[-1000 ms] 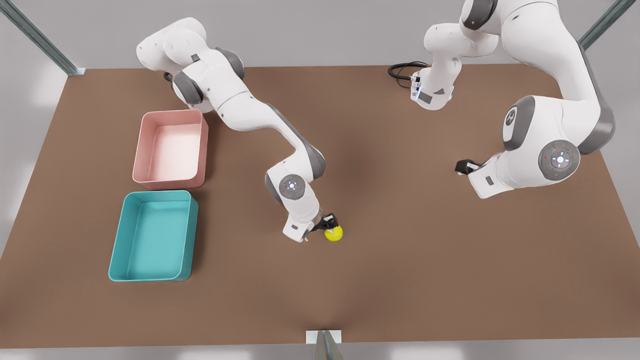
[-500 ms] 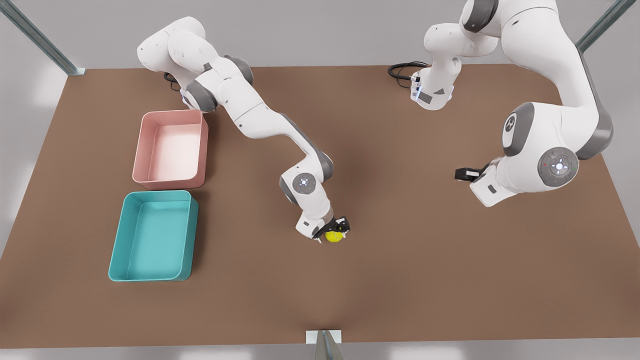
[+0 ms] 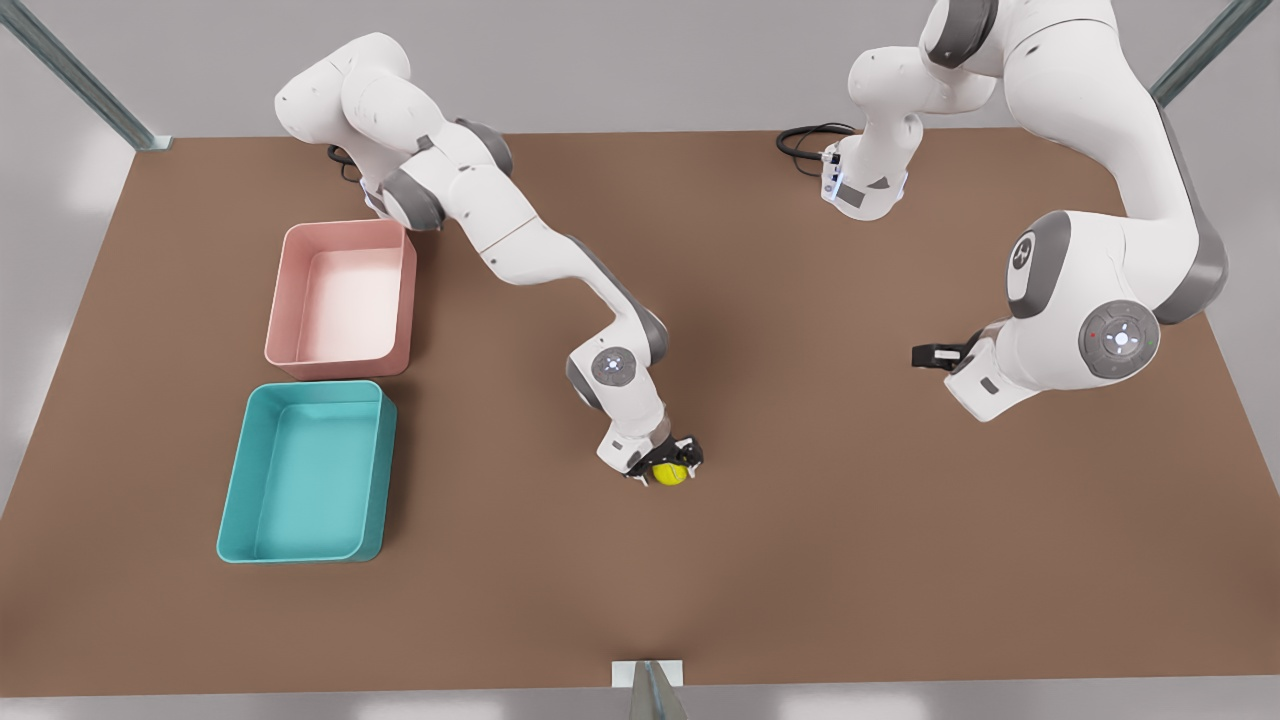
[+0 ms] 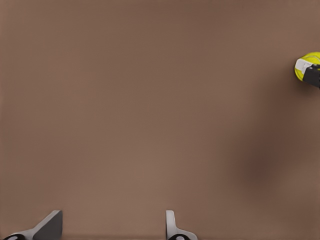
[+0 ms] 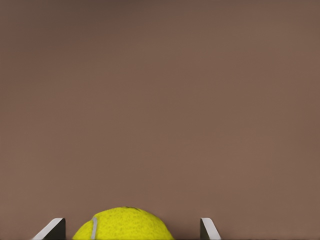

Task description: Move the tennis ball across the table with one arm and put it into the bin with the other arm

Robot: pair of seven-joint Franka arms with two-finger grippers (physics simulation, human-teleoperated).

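Note:
The yellow-green tennis ball (image 3: pixel 670 474) rests on the brown table (image 3: pixel 850 520) near its middle. My right gripper (image 3: pixel 668 462), on the arm at the front view's left, is lowered over it. In the right wrist view the ball (image 5: pixel 122 225) sits between the open fingers (image 5: pixel 55 227) with a small gap on each side. My left gripper (image 3: pixel 935 355), on the arm at the front view's right, hangs open (image 4: pixel 112 217) over bare table, and its wrist view catches the ball (image 4: pixel 311 59) far off. The teal bin (image 3: pixel 315 388) stands at the front view's left.
A pink tray (image 3: pixel 345 226) stands just behind the teal bin. A black cable (image 3: pixel 800 140) lies at the table's far edge by the base of the left gripper's arm. Bare tabletop stretches between the ball and the bin.
My right gripper has turned and moved from beside the ball to over it, fingers now on either side. The left arm has shifted slightly.

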